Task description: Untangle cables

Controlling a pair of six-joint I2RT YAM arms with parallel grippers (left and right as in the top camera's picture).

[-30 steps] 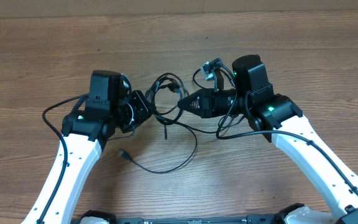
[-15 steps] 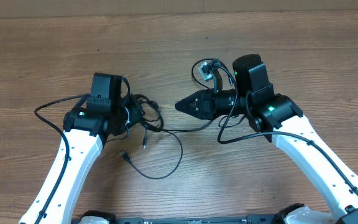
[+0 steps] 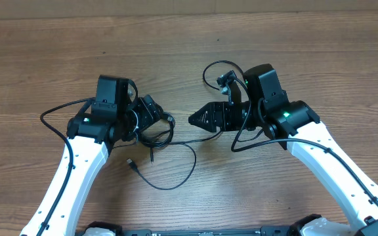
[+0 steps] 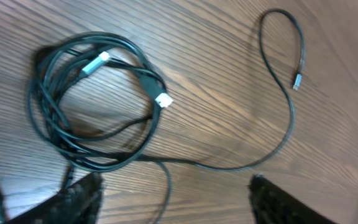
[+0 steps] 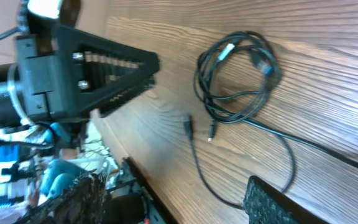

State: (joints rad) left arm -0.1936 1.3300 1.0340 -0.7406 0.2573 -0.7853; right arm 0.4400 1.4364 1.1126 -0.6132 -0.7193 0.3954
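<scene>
Cables lie on the surface in a loose coil just ahead of the left pincer. 1 strand trails off toward the arm bases, loops, and ends in a small plug. Left pincer wide, holding nothing. Right pincer also wide and empty, apart from the coil. Bare wood between the 2 pincers and out to the far edge.
</scene>
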